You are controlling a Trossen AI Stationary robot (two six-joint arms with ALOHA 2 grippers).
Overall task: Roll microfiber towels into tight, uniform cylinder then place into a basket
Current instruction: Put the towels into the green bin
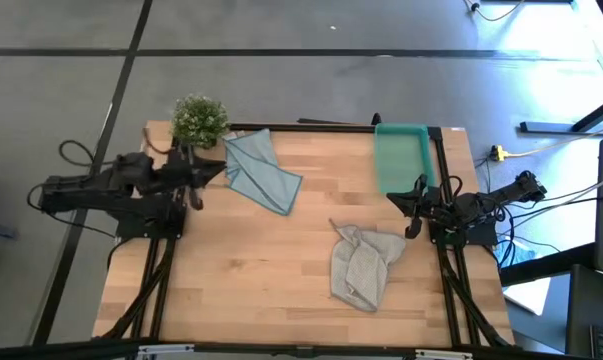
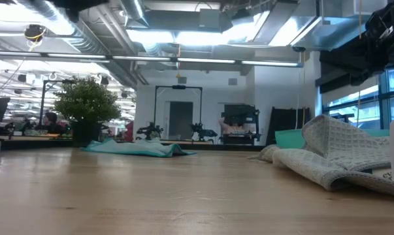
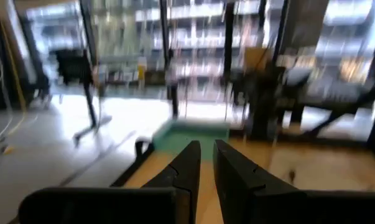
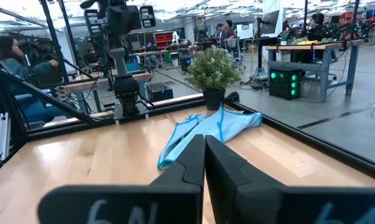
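- The wooden bench (image 1: pixel 271 270) carries two loose towels, neither one rolled, and nothing sits in the basket.
- The light blue towel (image 1: pixel 259 170) lies crumpled near the far-left part of the bench, just beside the small potted plant (image 1: pixel 199 120). In the right wrist view it spreads out right in front of the plant's pot.
- The grey-beige towel (image 1: pixel 364 265) is bunched up right of the bench's middle, toward the near side. From the low view its waffle weave shows up close, heaped in folds.
- The teal basket (image 1: pixel 401 155) sits at the far-right corner of the bench, well apart from both towels, and its inside looks bare.
- The left gripper (image 1: pixel 219 172) hovers at the left edge of the bench, near the blue towel's edge. Its fingers stand a narrow slot apart with nothing between them, judging by the left wrist view.
- The right gripper (image 1: pixel 414 208) hangs at the right edge of the bench, just beside the basket's near end, fingers pressed together and empty.
- Writing: some light marks show on the right gripper body in its wrist view, too cut off to read. No brand or label is legible anywhere else.
- People sit at desks in the room behind, seen in the right wrist view.
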